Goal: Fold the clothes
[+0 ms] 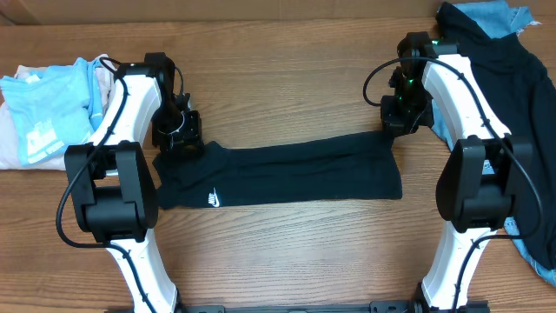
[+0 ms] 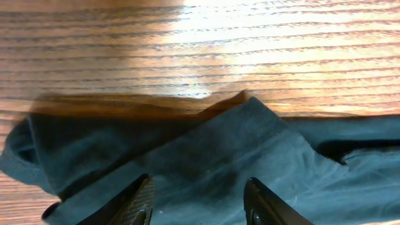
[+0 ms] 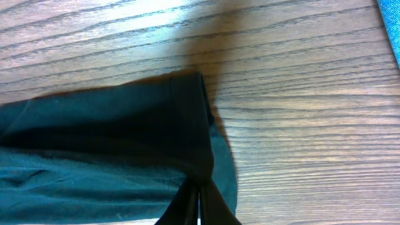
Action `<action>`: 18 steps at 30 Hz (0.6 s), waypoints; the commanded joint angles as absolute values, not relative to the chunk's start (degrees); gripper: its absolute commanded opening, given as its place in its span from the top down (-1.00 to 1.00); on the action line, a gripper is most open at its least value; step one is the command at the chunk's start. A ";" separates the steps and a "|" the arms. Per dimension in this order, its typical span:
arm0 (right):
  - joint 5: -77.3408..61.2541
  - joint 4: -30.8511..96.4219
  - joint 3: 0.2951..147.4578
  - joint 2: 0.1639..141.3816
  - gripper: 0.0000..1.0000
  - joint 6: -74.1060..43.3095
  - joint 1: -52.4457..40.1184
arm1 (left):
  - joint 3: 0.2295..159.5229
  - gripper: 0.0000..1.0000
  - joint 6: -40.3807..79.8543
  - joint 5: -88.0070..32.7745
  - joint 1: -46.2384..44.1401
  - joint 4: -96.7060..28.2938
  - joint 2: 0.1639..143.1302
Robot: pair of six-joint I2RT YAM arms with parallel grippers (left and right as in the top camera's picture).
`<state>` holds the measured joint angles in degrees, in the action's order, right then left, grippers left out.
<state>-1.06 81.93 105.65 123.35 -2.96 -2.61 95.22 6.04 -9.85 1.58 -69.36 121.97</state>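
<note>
Two arms: both reach in over the desk [image 1: 287, 78], one at each end of the same garment.
Black T-shirt [image 1: 287, 174]: it lies flat in the middle of the desk as a long folded band that runs from left to right between the two arms.
Swoosh logo [image 1: 212, 200]: small and white, on the top layer near the lower left end of the band.
Left pincer [image 1: 178, 130]: it is at the far left corner of the band. In the left wrist view its two fingers [image 2: 142, 199] stand apart, released, with the black cloth spread under them and between them. Whether the tips touch the cloth, I cannot tell.
Right pincer [image 1: 401, 113]: it is at the far right corner of the band. In the right wrist view the fingers are pressed together and clenched on the black T-shirt, and the cloth bunches into a small fold at the tips.
Light-blue tee [image 1: 48, 113]: it has a white print and rests on a pale cloth [image 1: 13, 139] at the left edge, well apart from the band.
Dark garment [image 1: 512, 78]: it is heaped at the right edge, partly behind the right arm, with blue cloth [image 1: 491, 19] at its top.
</note>
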 commanded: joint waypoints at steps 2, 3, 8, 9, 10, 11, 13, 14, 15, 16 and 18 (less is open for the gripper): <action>-0.49 81.91 106.96 121.60 0.92 -2.98 -2.17 | 94.87 0.09 7.84 -8.47 1.45 -69.38 122.93; -0.49 81.91 106.96 121.60 0.92 -2.98 -2.17 | 94.87 0.14 7.94 -8.64 1.39 -69.43 123.11; -0.49 82.00 106.96 121.60 0.92 -2.98 -2.17 | 94.87 0.53 7.92 -8.80 1.28 -70.30 123.66; -0.49 82.02 106.96 121.60 0.92 -2.98 -2.17 | 94.85 0.51 7.92 -8.80 1.28 -70.74 123.70; -0.49 82.02 106.96 121.60 0.92 -2.98 -2.17 | 94.85 0.41 7.92 -8.75 1.28 -71.18 123.74; -0.49 82.00 106.96 121.60 0.92 -2.98 -2.17 | 94.83 0.24 7.92 -8.75 1.28 -71.50 123.81; -0.49 82.02 106.96 121.60 0.92 -2.98 -2.17 | 94.76 0.22 7.92 -8.78 1.28 -71.90 124.14; -0.49 82.02 106.96 121.60 0.92 -2.98 -2.17 | 94.59 0.22 7.94 -8.78 1.28 -71.85 124.40; -0.49 82.02 106.96 121.60 0.92 -2.98 -2.17 | 94.28 0.22 7.94 -8.78 1.28 -71.75 124.42; -0.49 82.02 106.96 121.60 0.92 -2.96 -2.17 | 93.56 0.21 7.94 -8.78 1.28 -71.18 124.42; -0.49 82.02 106.96 121.60 0.92 -2.96 -2.17 | 92.44 0.23 7.97 -8.84 1.28 -70.35 124.42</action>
<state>-1.06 82.08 105.65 123.35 -2.98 -2.61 94.30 7.66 -9.15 1.58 -70.83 123.07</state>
